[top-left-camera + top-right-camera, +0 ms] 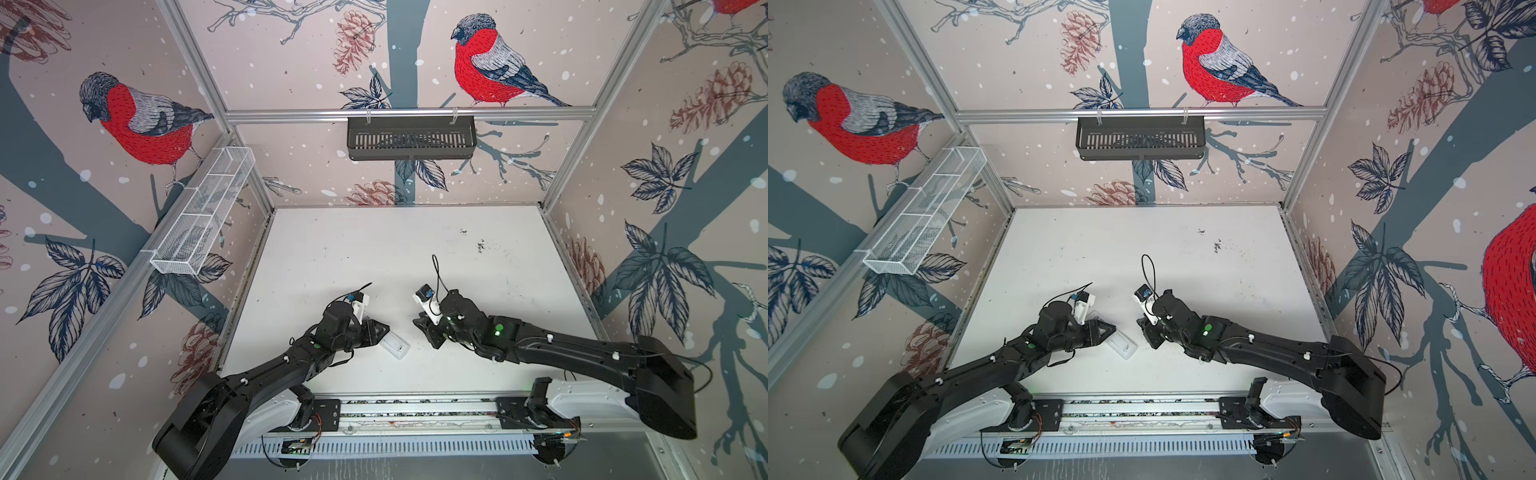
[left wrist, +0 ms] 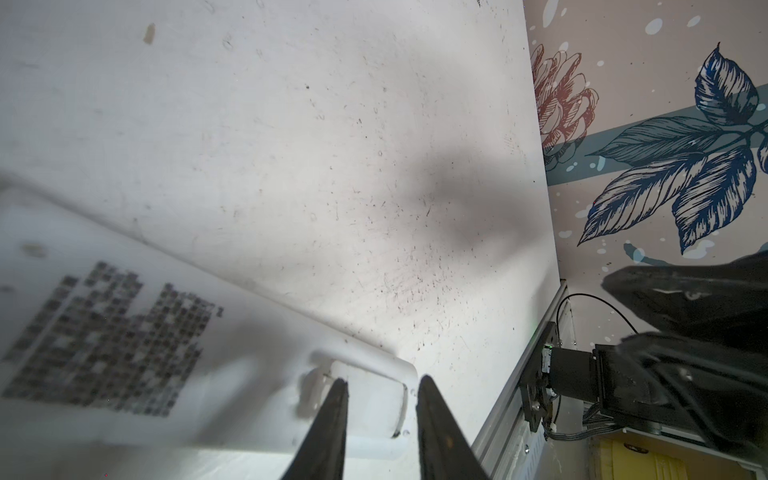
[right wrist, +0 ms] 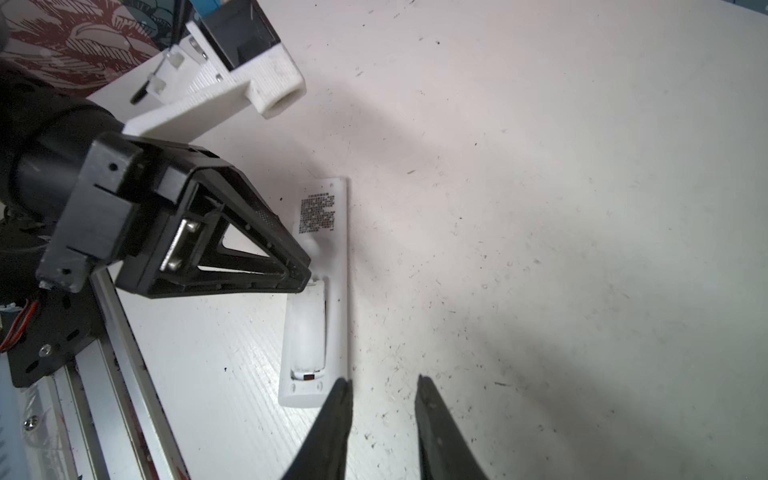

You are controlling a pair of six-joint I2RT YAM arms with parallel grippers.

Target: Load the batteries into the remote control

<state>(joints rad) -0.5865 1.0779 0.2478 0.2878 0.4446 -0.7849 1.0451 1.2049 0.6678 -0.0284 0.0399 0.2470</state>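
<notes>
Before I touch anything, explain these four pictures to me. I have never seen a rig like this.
Two black robot arms, left and right, work over a white table. The two wide pictures come from one camera pair overhead; the two close ones come from a camera on each arm's wrist. Each arm ends in a two-fingered end effector. A white remote control lies back up, its printed label and battery cover showing. The left end effector has its tips at that cover, narrowly apart; whether it grips is unclear. The right end effector hangs near the remote's end, open and empty. No batteries show in any picture.
</notes>
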